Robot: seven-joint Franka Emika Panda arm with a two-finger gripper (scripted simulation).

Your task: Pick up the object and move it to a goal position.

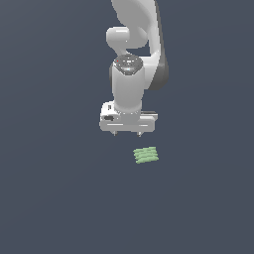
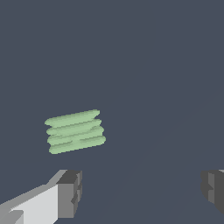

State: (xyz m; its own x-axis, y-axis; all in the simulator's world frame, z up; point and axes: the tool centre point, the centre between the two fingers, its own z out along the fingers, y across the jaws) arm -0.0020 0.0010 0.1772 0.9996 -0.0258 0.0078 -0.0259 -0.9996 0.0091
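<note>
The white Panda arm (image 1: 131, 59) comes down from the upper centre of the exterior view, its wrist pointing straight down over a plain dark grey-blue table (image 1: 54, 198). The gripper (image 1: 127, 133) sits just above the middle of the frame, and its fingers (image 1: 139, 133) show as two short tips under the wide white hand, spread well apart and holding nothing.

The object (image 1: 146, 155), a small flat light-green piece with ribbed stripes running across it, lies on the table just below the gripper and slightly toward the exterior view's right. It is apart from both fingertips and narrower than the hand above it.

In the wrist view the object (image 2: 75, 131) shows four rounded ridges, slightly tilted. The fingers (image 2: 70, 192) appear as grey pads far apart, with the object outside the gap between them.
</note>
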